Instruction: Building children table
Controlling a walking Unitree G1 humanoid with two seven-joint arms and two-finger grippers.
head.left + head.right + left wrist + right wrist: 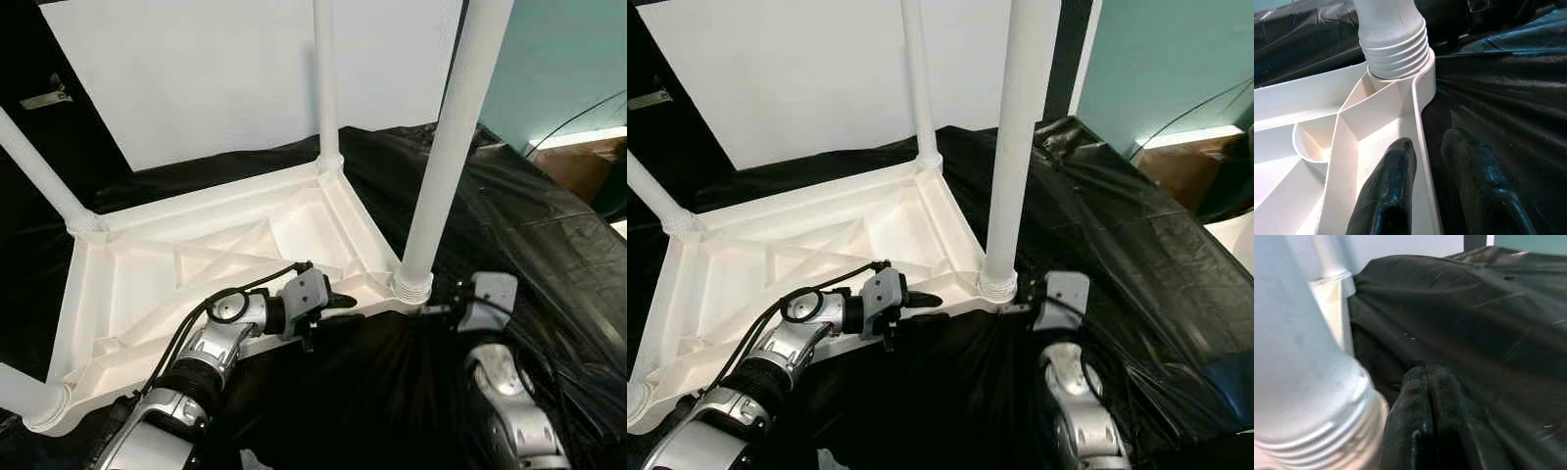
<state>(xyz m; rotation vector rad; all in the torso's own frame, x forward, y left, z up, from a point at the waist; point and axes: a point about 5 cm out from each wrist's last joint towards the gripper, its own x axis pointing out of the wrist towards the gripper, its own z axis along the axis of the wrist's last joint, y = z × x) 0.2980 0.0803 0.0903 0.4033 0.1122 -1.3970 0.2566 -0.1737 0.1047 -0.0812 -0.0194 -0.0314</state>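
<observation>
Table top [196,257], white plastic and upside down, lies on black sheeting [529,225] with its ribbed underside facing up. Four white legs stand in its corners; the nearest leg [446,147] rises at the corner by the robot's right side, its threaded collar seated in the socket. The left gripper [1425,161] sits at the near rim with its fingers apart, one finger [1388,191] inside the rim and the other outside over the sheeting. The right gripper [1425,382] is just beside that leg's base, fingers pressed together on nothing. A white panel [196,69] stands behind the table top, and a teal wall [558,59] is on the right.
</observation>
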